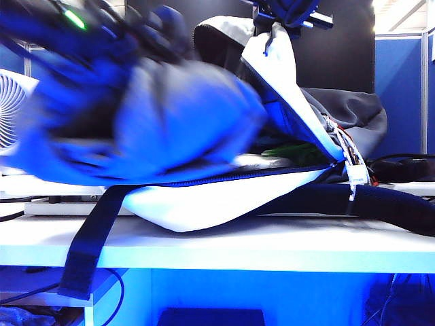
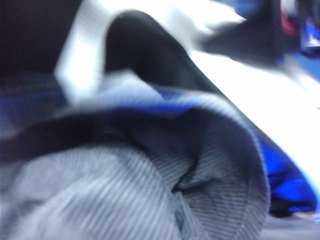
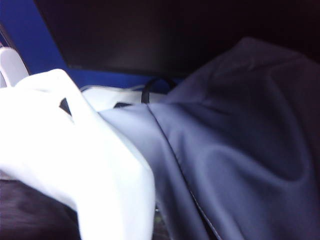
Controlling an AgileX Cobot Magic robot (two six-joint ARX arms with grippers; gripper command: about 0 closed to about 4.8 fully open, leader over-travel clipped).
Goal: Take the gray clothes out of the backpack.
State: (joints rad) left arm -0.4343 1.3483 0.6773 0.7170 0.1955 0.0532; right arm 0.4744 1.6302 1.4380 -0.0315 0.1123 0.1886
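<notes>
Gray clothes (image 1: 170, 115): soft ribbed bundle, blue-tinted folds, blurred, hanging above the desk (image 1: 272, 248) left of the backpack (image 1: 285, 95), gripped by the closed left pincer (image 1: 146, 30). Right pincer (image 1: 285, 17), closed, pinches the backpack's white flap upright.

The gray clothes (image 2: 125, 195) are soft cloth with a fine ribbed, corduroy-like weave, matt and blue-tinted in the folds. The backpack (image 1: 204, 204) has smooth white fabric panels with a faint sheen, a matt gray woven rear section, and a flat black webbing strap (image 1: 92, 238). The surface (image 1: 272, 248) beneath is smooth and white.
</notes>
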